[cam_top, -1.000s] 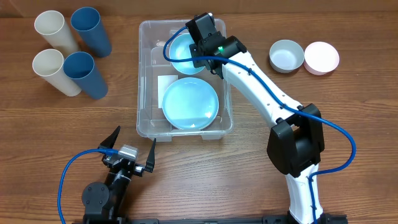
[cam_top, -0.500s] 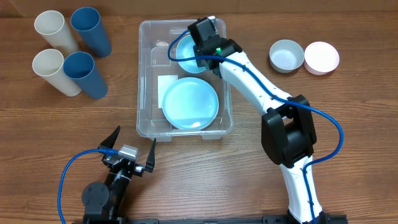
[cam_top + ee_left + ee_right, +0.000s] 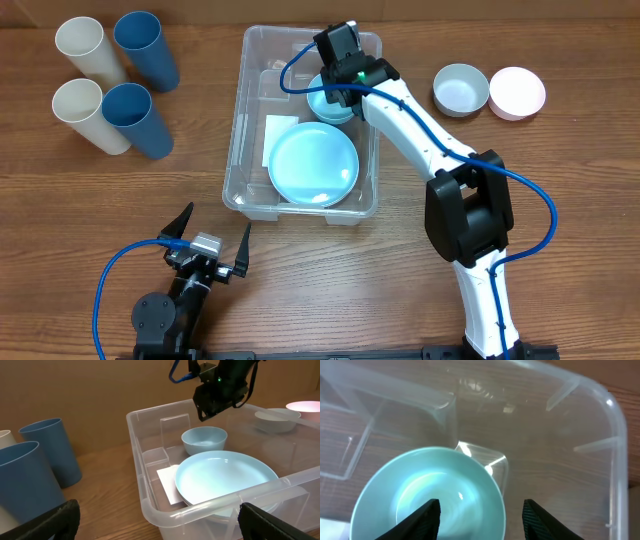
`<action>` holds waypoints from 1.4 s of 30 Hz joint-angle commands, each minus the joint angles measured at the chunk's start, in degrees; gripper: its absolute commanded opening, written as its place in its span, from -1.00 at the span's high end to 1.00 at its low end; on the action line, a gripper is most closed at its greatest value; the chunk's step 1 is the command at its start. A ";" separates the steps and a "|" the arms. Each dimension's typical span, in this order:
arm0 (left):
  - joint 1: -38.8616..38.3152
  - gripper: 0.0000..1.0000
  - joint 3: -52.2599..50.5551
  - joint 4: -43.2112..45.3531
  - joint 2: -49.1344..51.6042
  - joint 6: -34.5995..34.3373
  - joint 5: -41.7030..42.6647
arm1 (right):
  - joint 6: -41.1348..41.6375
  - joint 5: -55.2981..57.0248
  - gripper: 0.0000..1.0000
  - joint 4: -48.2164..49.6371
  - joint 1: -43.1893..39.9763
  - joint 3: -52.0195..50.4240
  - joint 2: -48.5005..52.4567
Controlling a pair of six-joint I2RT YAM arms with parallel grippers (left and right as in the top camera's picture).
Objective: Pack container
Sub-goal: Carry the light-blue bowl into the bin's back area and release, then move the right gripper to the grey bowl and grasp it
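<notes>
Right gripper point(image 3: 217, 409) released: fingers apart just above the bowl point(image 3: 204, 440), now packed in the 1 o'clock corner of the bin point(image 3: 233, 150). Bin, table centre, slid slightly toward 1 o'clock. Left gripper point(image 3: 218, 216) spread, idle.

Four tall plastic cups stand on the wooden counter point(image 3: 340, 290). Two are cream, the rear cream cup point(image 3: 78, 40) and the front cream cup point(image 3: 80, 103). Two are dark blue, the rear blue cup point(image 3: 142, 38) and the front blue cup point(image 3: 130, 108). There are three small round bowls: one pale blue bowl point(image 3: 204, 440), one white bowl point(image 3: 461, 88) and one pink bowl point(image 3: 517, 92). There is one pale blue round plate point(image 3: 313, 165), one large clear rectangular plastic container point(image 3: 243, 120) and one white rectangular label point(image 3: 272, 135). Two black two-finger hands show, the left hand point(image 3: 212, 235) and the right hand point(image 3: 481, 510).
</notes>
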 commanded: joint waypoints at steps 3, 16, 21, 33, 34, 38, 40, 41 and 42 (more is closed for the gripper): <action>0.42 -1.00 -0.20 0.07 -0.39 0.66 -0.13 | -1.31 0.96 -0.09 -6.21 3.04 5.86 -1.25; 0.42 -1.00 -0.20 0.07 -0.39 0.66 -0.13 | 26.10 -4.59 -0.43 -31.36 -10.86 16.90 -10.27; 0.42 -1.00 -0.20 0.07 -0.39 0.66 -0.13 | 30.53 -17.27 -0.43 -32.13 -24.65 13.75 -9.35; 0.42 -1.00 -0.20 0.07 -0.39 0.66 -0.13 | 33.33 -19.52 -0.36 -29.70 -31.47 8.83 1.25; 0.42 -1.00 -0.20 0.07 -0.39 0.66 -0.13 | 33.40 -19.52 -0.36 -29.68 -31.47 8.83 2.19; 0.42 -1.00 -0.20 0.07 -0.39 0.66 -0.13 | 33.75 -19.50 -0.25 -29.66 -31.52 8.74 4.50; 0.42 -1.00 -0.20 0.07 -0.39 0.66 -0.13 | 34.18 -19.52 -0.04 -29.53 -31.52 8.74 5.40; 0.42 -1.00 -0.20 0.07 -0.39 0.66 -0.13 | 34.49 -19.52 0.07 -29.55 -31.52 8.74 6.03; 0.42 -1.00 -0.20 0.07 -0.39 0.66 -0.13 | 34.58 -19.52 0.10 -29.55 -31.52 8.74 6.40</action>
